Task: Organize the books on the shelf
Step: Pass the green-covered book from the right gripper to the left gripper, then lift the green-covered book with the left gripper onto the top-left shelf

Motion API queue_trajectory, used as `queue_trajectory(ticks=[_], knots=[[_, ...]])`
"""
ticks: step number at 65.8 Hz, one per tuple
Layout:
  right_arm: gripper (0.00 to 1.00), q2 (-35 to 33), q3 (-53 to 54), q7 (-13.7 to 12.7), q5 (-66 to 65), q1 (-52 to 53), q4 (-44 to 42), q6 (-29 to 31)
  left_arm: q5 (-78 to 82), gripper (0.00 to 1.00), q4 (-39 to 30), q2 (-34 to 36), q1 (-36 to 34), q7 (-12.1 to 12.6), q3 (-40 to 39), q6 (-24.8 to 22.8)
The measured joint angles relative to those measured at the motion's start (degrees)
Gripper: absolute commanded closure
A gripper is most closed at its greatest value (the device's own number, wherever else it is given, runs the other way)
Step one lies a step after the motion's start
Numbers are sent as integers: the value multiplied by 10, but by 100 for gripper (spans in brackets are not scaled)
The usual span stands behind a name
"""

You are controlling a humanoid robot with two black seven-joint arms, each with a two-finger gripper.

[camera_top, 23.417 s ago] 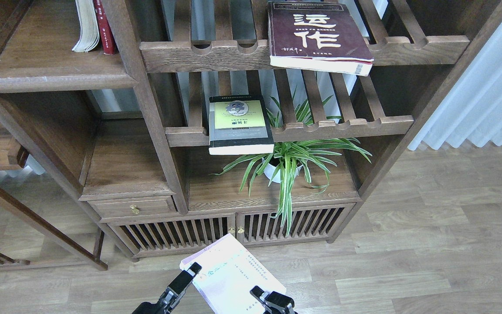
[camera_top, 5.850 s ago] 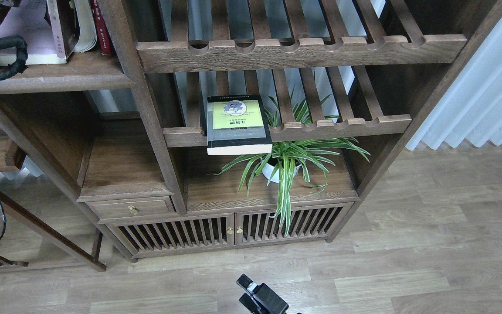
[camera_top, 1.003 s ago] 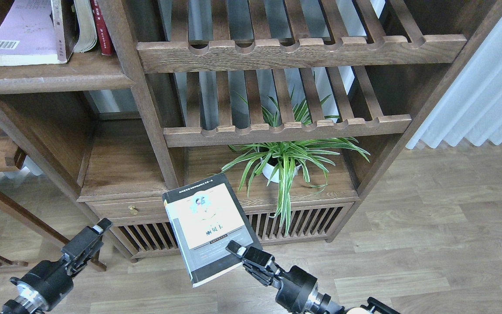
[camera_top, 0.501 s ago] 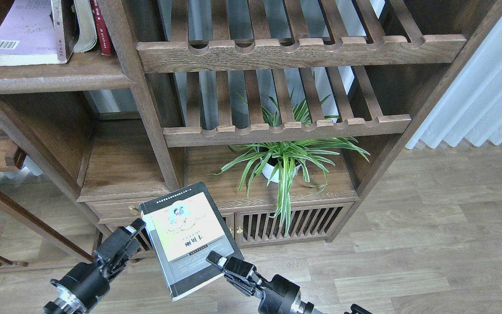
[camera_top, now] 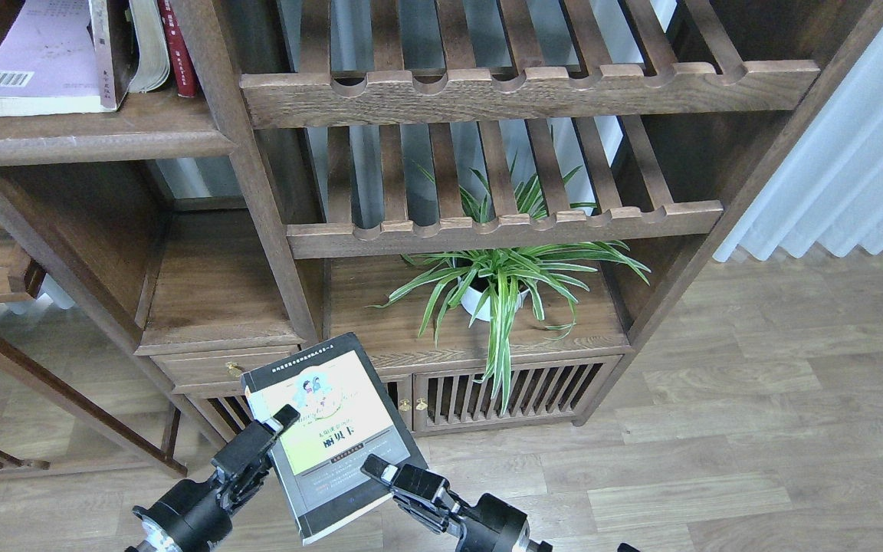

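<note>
The black-grey book [camera_top: 326,437] with the yellow-green cover panel is held face up, tilted, low in front of the cabinet. My right gripper [camera_top: 389,477] is shut on its lower right edge. My left gripper [camera_top: 277,428] lies against its left edge with a finger over the cover; I cannot tell whether its jaws are closed. The shelf [camera_top: 96,138], a solid dark board, is at the top left. On it the pale lavender book [camera_top: 39,57] leans, with the maroon book's spine [camera_top: 106,54] beside it.
Two more books [camera_top: 165,42] stand to the right of the maroon one. Two slatted racks [camera_top: 526,84] fill the middle. A spider plant [camera_top: 499,280] in a white pot sits over the cabinet doors [camera_top: 518,395]. A white curtain [camera_top: 855,169] hangs at right.
My left gripper has moved right and up to the book's left edge. The book and my right gripper have shifted left and up.
</note>
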Motion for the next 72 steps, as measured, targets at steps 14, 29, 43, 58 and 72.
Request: queue_trajectory(ticks=[14,29,43,58,72], knots=[[95,0,0,-2,-1,-5,0,0,0,82,0,-3,-10,0,1,0],[95,0,1,-5,-2,-9,1,0,-2,92,0,-2,-16,-5,-3,0],[5,-1,2,-6,-13,-7,1,0,-7,93,-2,27,-41,-11,-30,1],[1,0,11,2,-79,-4,1,0,-5,93,-32,108,-53,-8,-79,0],[1,0,26,3,-83,-5,0,0,-5,93,-41,195,-105,-10,-140,0]])
